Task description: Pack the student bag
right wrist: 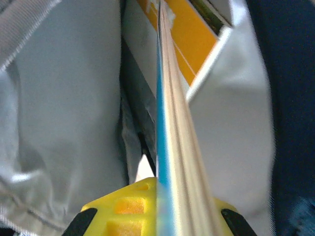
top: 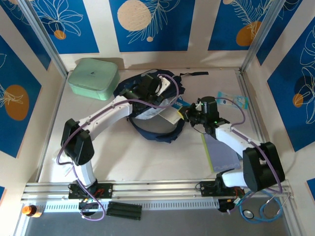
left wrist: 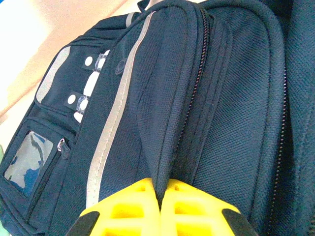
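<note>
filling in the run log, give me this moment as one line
left gripper: shut on backpack fabric fold | right gripper: shut on thin book, edge-on inside backpack | packing: not done

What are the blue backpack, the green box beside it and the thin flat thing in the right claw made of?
Backpack: woven synthetic cloth, probably nylon or polyester; coarse matte weave shows. Green box: seemingly smooth moulded plastic, with rounded corners and faint sheen. Thin flat thing: likely a paper booklet; pale stacked page edges beside a blue cover.
</note>
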`<state>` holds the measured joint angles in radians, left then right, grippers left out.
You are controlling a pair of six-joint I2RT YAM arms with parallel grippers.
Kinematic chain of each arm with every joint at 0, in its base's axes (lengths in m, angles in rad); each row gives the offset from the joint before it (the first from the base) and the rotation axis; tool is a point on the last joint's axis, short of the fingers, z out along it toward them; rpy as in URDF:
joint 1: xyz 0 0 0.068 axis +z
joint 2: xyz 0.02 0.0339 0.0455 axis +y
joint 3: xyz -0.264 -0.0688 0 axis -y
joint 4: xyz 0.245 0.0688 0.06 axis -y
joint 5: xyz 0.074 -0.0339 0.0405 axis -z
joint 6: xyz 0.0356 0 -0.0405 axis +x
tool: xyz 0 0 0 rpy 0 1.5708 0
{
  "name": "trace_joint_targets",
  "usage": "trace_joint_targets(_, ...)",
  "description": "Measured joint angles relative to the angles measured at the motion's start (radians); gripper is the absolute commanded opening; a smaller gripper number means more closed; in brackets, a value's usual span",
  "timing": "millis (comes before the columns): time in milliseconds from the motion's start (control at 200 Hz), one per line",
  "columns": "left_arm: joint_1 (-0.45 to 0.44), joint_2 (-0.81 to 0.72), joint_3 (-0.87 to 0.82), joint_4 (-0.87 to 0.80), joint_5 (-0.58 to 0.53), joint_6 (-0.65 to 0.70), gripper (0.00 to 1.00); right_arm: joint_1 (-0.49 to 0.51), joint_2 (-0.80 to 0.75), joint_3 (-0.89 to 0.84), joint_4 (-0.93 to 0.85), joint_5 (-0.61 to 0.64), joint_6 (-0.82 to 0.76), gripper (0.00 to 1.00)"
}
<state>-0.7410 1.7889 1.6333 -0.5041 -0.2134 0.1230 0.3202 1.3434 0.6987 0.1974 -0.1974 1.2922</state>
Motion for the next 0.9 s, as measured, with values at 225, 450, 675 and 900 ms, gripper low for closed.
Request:
trace_joint_targets(225, 0.003, -0.017, 0.0, -0.01, 0.019, -0.024, 0.0, 0.127, 0.14, 0.094, 0.064, 0.152, 0.036, 0.0)
trace_joint_targets(450, 0.038, -0.025, 0.0, -0.01, 0.034, -0.06, 0.0, 0.196, 0.268, 0.17, 0.015, 0.332, 0.098, 0.0)
trace_joint_targets(675, 0.051, -0.035, 0.0, -0.009, 0.049, -0.079, 0.0, 0.238, 0.393, 0.251, 0.048, 0.44, 0.182, 0.01)
trace_joint_targets(900, 0.056, -0.035, 0.0, -0.009, 0.053, -0.095, 0.0, 0.236, 0.525, 0.304, 0.154, 0.45, 0.245, 0.17)
